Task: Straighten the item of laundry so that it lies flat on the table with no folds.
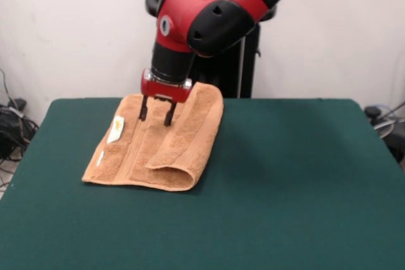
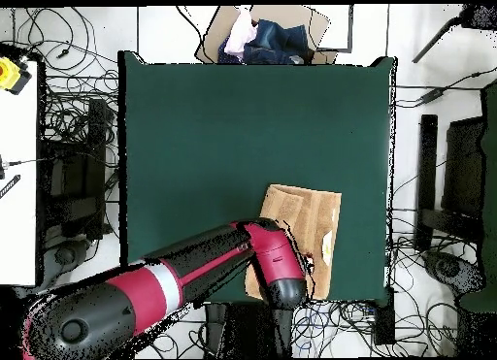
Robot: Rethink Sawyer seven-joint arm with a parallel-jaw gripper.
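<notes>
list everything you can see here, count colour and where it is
towel: 1, light orange-tan, on the table's far part, one side folded over onto itself
tags: 2, white, on the towel's flat side in the front view
table: 1, dark green top, fills most of both views
cables: many, black, on the floor around the table in the overhead view
box with clothes: 1, brown with dark and pale fabric, at the table's edge opposite the robot
arm: 1, red and black, reaching over the towel
tool: 1, red body with two black fingers, open, tips at the towel
</notes>
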